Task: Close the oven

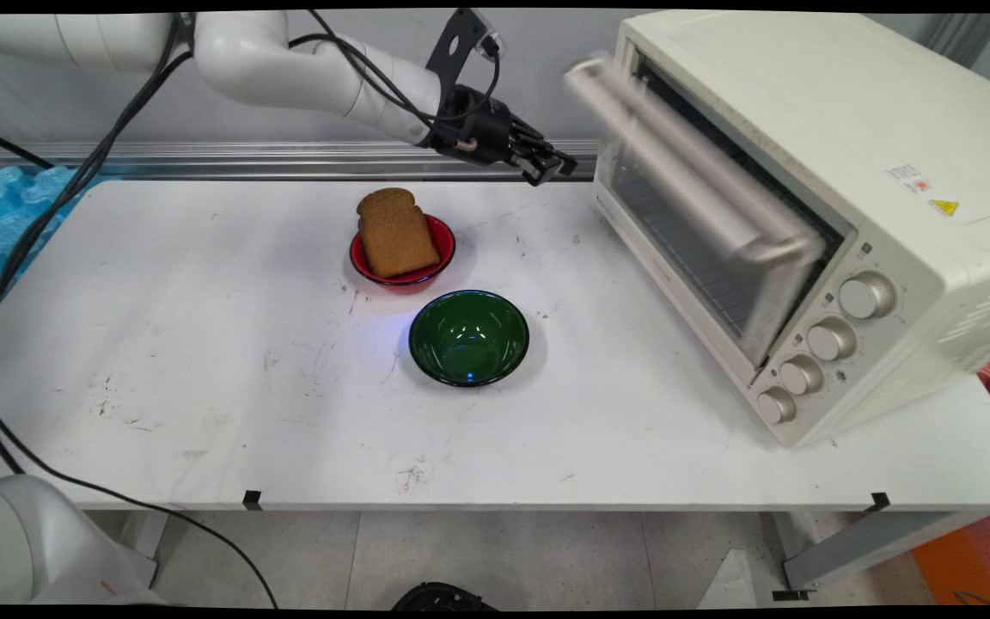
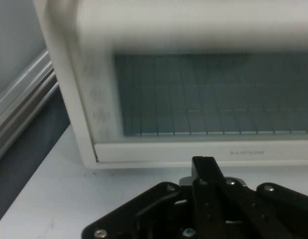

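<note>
A white table (image 1: 203, 387) carries a cream toaster oven (image 1: 813, 198) on its right side, its glass door (image 1: 701, 232) tilted partly open. Near the middle sits a red bowl (image 1: 443, 245) holding a slice of brown bread (image 1: 394, 232), with a green bowl (image 1: 469, 338) just beside it.

A scuffed white table (image 1: 203, 387) is carrying a cream toaster oven (image 1: 813, 215) at the frame's right. A red bowl (image 1: 439, 234) and a green bowl (image 1: 469, 337) are sitting near centre, just beside each other.
</note>
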Controlling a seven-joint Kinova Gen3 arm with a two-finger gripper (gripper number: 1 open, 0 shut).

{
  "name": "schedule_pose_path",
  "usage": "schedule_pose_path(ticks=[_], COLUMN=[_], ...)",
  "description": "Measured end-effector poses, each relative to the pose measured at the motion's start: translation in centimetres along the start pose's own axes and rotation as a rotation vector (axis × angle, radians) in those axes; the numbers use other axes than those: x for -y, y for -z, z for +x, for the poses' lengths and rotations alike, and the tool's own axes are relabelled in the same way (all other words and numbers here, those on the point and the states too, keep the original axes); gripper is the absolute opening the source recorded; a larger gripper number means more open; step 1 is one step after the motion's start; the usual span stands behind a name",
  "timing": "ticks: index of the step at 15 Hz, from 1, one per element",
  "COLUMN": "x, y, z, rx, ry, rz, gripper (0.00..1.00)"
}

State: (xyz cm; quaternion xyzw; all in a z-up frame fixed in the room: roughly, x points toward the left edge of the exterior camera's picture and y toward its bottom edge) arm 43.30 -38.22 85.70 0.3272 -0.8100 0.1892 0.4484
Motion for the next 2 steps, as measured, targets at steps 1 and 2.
schedule_pose_path(ticks=[1, 2], x=[0.08, 0.15], y=[0.12, 0.27], z=[0.16, 0.25], rx=[0.004, 0.009], ry=[0.0, 0.0], rz=[-0.001, -0.001], gripper=[0.0, 0.0])
